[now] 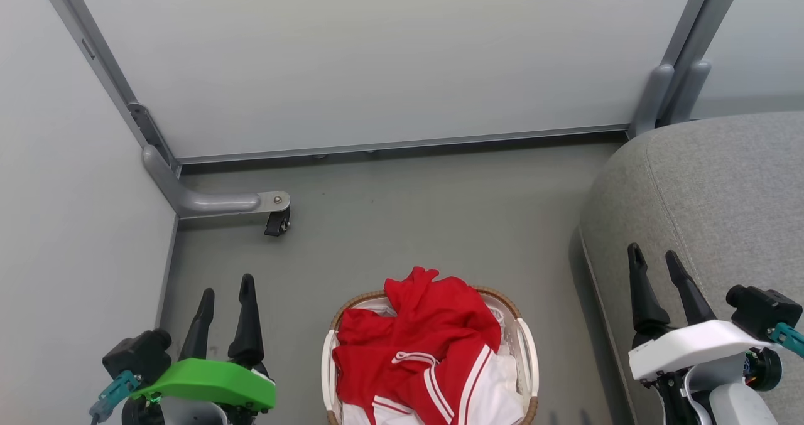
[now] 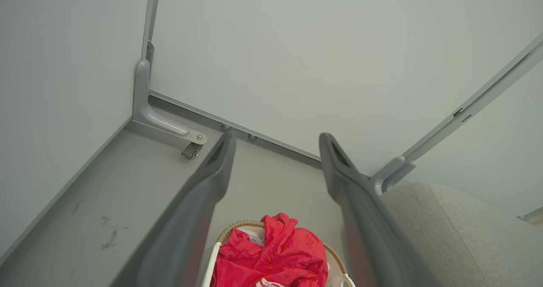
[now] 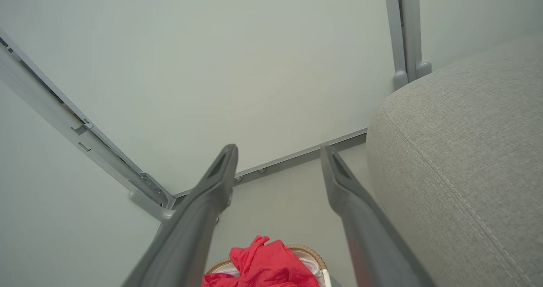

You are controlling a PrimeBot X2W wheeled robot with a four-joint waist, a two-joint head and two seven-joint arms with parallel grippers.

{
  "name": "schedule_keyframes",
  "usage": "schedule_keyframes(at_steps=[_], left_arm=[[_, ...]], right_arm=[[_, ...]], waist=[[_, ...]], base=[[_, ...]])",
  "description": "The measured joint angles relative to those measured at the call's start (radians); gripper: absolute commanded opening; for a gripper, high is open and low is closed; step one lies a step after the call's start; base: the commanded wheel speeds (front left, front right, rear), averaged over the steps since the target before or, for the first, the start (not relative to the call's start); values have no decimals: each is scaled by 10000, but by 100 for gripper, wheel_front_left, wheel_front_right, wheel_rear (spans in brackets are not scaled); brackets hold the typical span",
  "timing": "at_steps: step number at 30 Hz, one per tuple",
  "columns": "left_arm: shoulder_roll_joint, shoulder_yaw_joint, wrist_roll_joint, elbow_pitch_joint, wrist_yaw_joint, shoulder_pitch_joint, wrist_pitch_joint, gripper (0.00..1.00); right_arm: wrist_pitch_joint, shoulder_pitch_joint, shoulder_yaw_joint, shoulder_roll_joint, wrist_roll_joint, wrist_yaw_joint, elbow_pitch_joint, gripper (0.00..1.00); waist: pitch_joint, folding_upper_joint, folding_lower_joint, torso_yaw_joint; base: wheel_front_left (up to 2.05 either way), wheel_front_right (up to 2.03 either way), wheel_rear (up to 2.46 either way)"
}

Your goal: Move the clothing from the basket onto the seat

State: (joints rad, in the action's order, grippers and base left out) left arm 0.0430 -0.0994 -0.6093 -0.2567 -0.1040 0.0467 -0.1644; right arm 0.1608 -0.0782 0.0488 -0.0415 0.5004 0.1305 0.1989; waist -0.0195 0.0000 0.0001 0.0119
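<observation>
Lower left of the head view: left gripper spread wide, holding nothing. Bottom centre: clothing heaped in the basket, red cloth bunched highest at the back. Best to drop in from above onto that high fold, pinch deep for plenty of cloth, then lift straight up before swinging over. Right side: seat just beside the basket, right gripper over its edge, likewise spread and empty.

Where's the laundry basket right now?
In the head view the basket sits on the floor, bottom centre, between the left gripper and right gripper, beside the seat.
</observation>
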Motion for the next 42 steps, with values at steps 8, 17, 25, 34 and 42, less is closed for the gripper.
schedule_keyframes(at_steps=[8, 17, 25, 34, 42], left_arm=[[6, -146, 633, -374, 0, -59, -192, 100], [15, -274, 1250, -629, 4, -112, -397, 100], [21, -357, 1776, -790, 15, -123, -541, 100], [29, -420, 2309, -953, 15, -132, -723, 100], [33, -500, 2715, -1024, 19, -132, -848, 100]], right_arm=[[213, 0, -77, -12, -794, 0, 205, 100], [403, 1, -136, -27, -1595, 0, 370, 100], [571, 5, -171, -35, -2228, 0, 462, 100], [748, 6, -215, -40, -2888, 2, 514, 100], [880, 6, -251, -48, -3457, 2, 552, 100]], waist=[[33, 0, 0, 14], [62, 0, 0, 13], [75, 0, 0, 29], [66, 0, 0, 47], [61, 0, 0, 59]], base=[[0, 0, 0], [0, 0, 0], [0, 0, 0], [0, 0, 0], [0, 0, 0]])
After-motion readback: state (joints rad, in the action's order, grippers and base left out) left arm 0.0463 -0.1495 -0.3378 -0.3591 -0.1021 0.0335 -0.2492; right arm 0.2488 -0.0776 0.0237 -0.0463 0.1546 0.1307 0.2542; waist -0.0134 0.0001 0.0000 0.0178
